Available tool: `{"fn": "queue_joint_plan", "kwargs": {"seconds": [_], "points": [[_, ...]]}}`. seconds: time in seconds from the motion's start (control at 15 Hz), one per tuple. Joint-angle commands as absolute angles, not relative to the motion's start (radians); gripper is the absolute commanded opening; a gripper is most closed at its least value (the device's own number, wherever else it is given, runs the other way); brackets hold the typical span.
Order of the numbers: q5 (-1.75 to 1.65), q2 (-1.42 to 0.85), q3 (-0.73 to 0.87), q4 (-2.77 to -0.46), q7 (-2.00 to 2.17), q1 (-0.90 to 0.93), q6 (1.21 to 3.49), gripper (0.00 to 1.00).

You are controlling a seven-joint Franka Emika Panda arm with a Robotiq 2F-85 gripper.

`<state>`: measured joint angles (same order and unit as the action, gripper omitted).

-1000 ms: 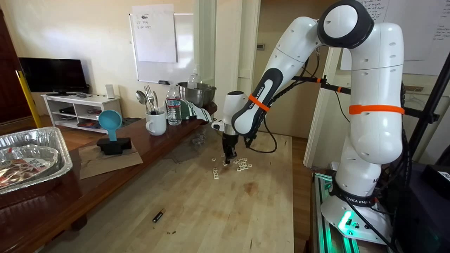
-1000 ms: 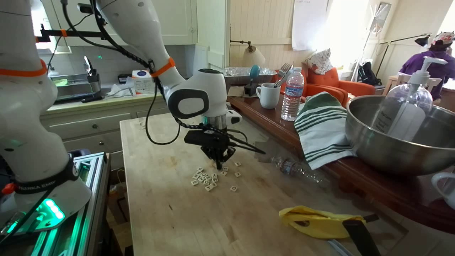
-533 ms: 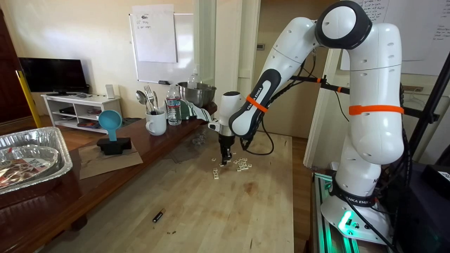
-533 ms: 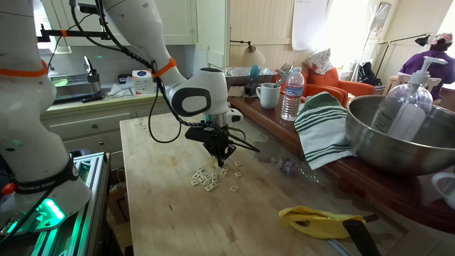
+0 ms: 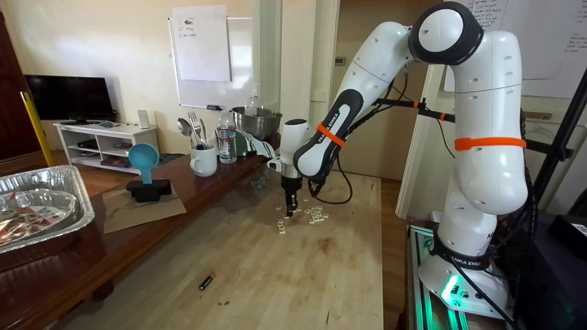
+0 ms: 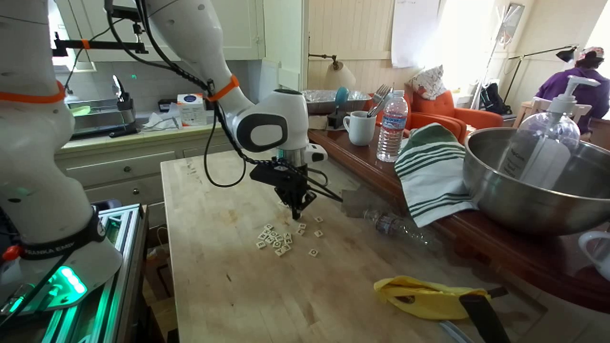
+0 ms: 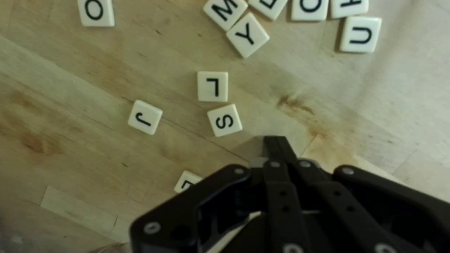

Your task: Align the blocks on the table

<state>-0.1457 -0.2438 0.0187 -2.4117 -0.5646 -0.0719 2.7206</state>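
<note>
Several small cream letter blocks lie flat on the wooden table [image 5: 275, 284]. A cluster [image 6: 277, 244] shows in both exterior views, with a few loose blocks [image 5: 281, 230] beside it. In the wrist view, the S block [image 7: 225, 120] sits just below the L block [image 7: 212, 86]. The J block [image 7: 145, 117] lies to their left, the Y block [image 7: 248, 35] and U block [image 7: 360, 34] above. Another block [image 7: 187, 181] is partly hidden by a finger. My gripper [image 7: 276, 138] is shut, nothing visible between its fingertips. It points down, low over the table, beside the S block, apart from it.
A dark wooden counter [image 6: 333, 140] borders the table, bearing a mug [image 6: 360, 128], water bottle [image 6: 392, 128], towel and steel bowl [image 6: 538, 209]. A plastic bottle [image 6: 391, 225] and yellow pouch [image 6: 424, 297] lie near its base. A battery [image 5: 207, 281] lies on the table.
My gripper has moved left in an exterior view, away from the cluster, staying low and pointing down. A block behind it has come into view. The blocks in sight keep their places.
</note>
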Motion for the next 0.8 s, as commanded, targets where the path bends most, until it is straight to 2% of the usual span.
{"fn": "queue_joint_plan", "kwargs": {"seconds": [0.0, 0.73], "points": [[-0.166, -0.28, 0.01, -2.376, -0.495, -0.066, 2.678, 0.0], [-0.156, -0.297, 0.003, -2.343, -0.409, -0.058, 2.63, 0.0]]}}
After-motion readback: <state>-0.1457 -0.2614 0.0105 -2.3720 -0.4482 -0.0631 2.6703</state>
